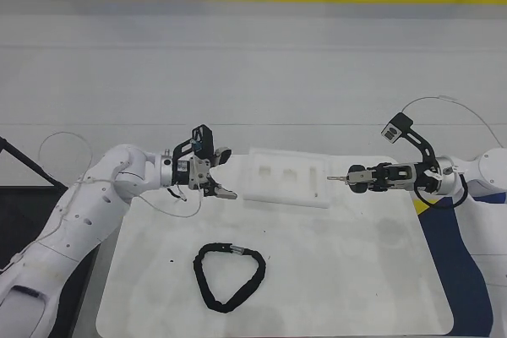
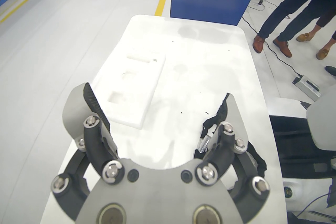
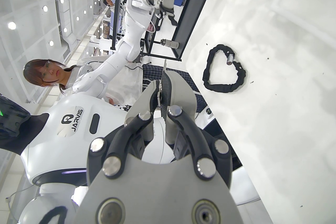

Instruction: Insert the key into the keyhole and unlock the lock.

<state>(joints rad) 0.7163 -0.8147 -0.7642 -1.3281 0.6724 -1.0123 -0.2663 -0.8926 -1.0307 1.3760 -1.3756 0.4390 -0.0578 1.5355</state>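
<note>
Top view first: your right gripper (image 1: 351, 180) is pinched tight on the key (image 1: 335, 179), just off the edge of the foam tray (image 1: 287, 188). The key's long axis runs across the table, tip aimed towards the left arm. The chain lock (image 1: 228, 277) lies looped on the white table (image 1: 363, 279), well apart from the key, with its silver barrel (image 1: 234, 249) on the loop's far side. So you have the key in hand, and the insertion and the turn are not yet done.

Left wrist view: your left gripper (image 2: 157, 93) is spread wide and holds nothing, and the chain lock (image 2: 207, 128) peeks past one finger.

Right wrist view: the right gripper (image 3: 161, 83) has its jaws closed. The chain lock (image 3: 223, 88) lies flat on the table, and I can't tell which end of the silver barrel (image 3: 230, 58) carries the keyhole.
</note>
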